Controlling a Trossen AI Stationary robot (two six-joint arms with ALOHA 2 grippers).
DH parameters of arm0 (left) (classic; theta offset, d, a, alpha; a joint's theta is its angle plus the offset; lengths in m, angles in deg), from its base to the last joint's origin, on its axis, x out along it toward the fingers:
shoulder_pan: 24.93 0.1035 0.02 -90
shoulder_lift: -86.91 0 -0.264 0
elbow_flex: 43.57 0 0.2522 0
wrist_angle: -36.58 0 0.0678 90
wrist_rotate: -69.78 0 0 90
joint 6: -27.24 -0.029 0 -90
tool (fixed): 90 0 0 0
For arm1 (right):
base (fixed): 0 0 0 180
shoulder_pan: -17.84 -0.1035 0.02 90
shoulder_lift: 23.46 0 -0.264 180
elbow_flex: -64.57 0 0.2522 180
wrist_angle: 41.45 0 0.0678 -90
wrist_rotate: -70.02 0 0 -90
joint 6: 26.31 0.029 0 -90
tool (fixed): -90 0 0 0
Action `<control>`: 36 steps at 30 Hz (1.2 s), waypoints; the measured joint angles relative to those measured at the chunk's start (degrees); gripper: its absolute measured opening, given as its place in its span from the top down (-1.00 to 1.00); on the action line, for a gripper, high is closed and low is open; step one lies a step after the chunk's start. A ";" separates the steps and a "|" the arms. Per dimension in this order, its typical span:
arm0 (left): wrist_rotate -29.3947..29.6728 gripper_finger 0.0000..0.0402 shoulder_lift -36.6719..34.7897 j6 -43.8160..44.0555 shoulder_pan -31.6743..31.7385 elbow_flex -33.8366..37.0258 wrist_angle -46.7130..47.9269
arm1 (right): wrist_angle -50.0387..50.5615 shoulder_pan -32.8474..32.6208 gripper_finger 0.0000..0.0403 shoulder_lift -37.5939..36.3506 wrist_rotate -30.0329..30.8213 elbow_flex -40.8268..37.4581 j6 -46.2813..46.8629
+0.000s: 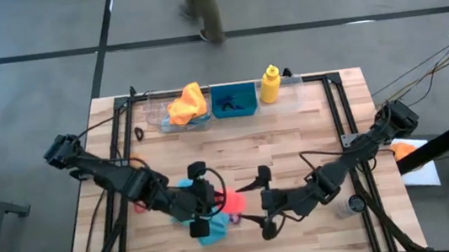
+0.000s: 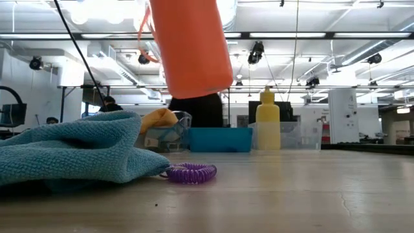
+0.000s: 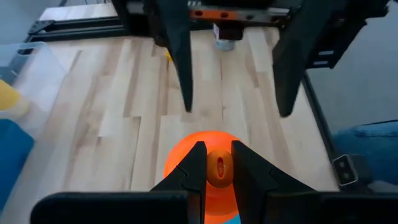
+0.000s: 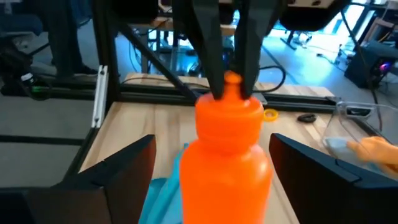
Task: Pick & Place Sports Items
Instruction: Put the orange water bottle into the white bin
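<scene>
Nearest, a teal cloth (image 2: 71,152) and purple ring (image 2: 189,173) lie unsorted on the tabletop (image 2: 291,188). Above, the left gripper (image 3: 217,163) pinches the orange bottle (image 4: 227,155); the right gripper (image 4: 211,165) flanks it, fingers spread. Farther back stands the yellow bottle (image 2: 267,120).

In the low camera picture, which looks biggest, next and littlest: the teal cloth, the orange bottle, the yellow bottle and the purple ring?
1. Teal cloth
2. Orange bottle, held up close to the camera, so it may only look that big
3. Yellow bottle, far back, so its real size is unsure
4. Purple ring
</scene>
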 joint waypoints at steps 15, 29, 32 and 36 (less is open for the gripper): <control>-0.36 0.76 0.00 -2.81 2.78 0.07 -1.47 | -0.85 6.88 -0.42 0.50 -10.01 0.00 -0.88; -0.66 0.76 0.02 -5.99 4.49 0.07 -4.04 | -1.58 8.91 -0.40 0.54 -12.11 0.00 -4.87; -0.66 0.76 0.02 -6.27 4.55 0.07 -4.06 | -1.40 9.07 -0.27 0.54 -12.13 0.00 -5.06; -0.68 0.76 0.02 -6.30 4.55 0.07 -4.07 | -1.21 9.17 -0.01 0.54 -12.13 0.00 -5.47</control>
